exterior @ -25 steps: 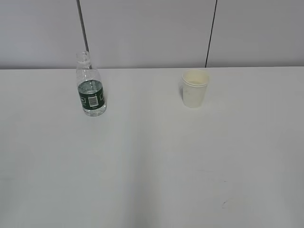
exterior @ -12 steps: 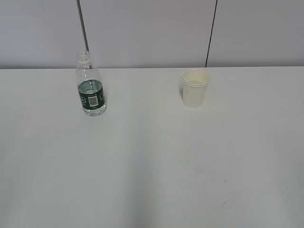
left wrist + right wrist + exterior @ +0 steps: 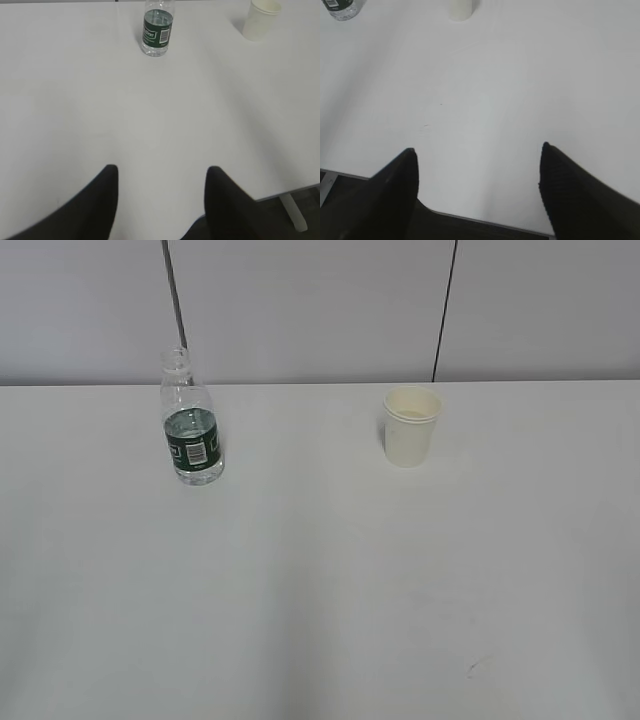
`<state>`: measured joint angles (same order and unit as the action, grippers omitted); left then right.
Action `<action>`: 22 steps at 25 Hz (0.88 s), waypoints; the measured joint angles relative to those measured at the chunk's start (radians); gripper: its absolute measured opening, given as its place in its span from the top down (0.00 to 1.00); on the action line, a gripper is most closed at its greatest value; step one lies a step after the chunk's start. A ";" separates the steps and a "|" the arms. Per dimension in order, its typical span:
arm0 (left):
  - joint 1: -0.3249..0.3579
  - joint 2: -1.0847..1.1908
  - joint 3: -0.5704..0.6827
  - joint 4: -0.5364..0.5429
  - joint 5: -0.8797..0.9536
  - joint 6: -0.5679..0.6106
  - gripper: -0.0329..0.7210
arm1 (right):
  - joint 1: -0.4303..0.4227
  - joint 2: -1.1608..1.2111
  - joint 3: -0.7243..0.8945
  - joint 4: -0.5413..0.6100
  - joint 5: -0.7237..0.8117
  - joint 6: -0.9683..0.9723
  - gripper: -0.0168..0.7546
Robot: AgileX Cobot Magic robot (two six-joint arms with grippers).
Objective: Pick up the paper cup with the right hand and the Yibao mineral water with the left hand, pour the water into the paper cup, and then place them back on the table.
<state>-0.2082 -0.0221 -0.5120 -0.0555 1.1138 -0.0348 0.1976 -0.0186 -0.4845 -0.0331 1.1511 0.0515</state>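
The Yibao mineral water bottle (image 3: 190, 430) stands upright and uncapped on the white table (image 3: 320, 580) at the back left, with clear water in it. It also shows in the left wrist view (image 3: 158, 27) and at the top left corner of the right wrist view (image 3: 342, 9). The cream paper cup (image 3: 410, 426) stands upright at the back right; it also shows in the left wrist view (image 3: 261, 19) and the right wrist view (image 3: 461, 10). My left gripper (image 3: 162, 172) is open and empty over the table's near edge. My right gripper (image 3: 478, 150) is open and empty, also near the front edge. Neither arm shows in the exterior view.
A grey panelled wall (image 3: 320, 310) rises behind the table's far edge. The table's front edge (image 3: 485, 222) and a white table leg (image 3: 295, 212) show in the wrist views.
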 joint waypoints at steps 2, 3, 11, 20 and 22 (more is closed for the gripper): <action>0.000 0.000 0.000 0.000 0.000 0.000 0.48 | 0.000 0.000 0.000 -0.002 0.000 0.000 0.22; 0.000 0.000 0.000 0.000 0.000 0.000 0.48 | 0.000 0.000 0.000 -0.004 0.000 0.000 0.22; 0.000 0.000 0.000 0.064 0.000 0.000 0.52 | -0.003 0.000 0.000 -0.033 -0.002 0.000 0.22; 0.003 0.000 0.000 0.070 0.000 0.000 0.53 | -0.137 0.000 0.000 -0.039 -0.002 -0.002 0.22; 0.020 0.000 0.000 0.071 0.000 0.000 0.53 | -0.141 0.000 0.000 -0.039 -0.002 -0.002 0.22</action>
<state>-0.1877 -0.0221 -0.5120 0.0159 1.1138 -0.0345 0.0565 -0.0186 -0.4845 -0.0721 1.1488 0.0494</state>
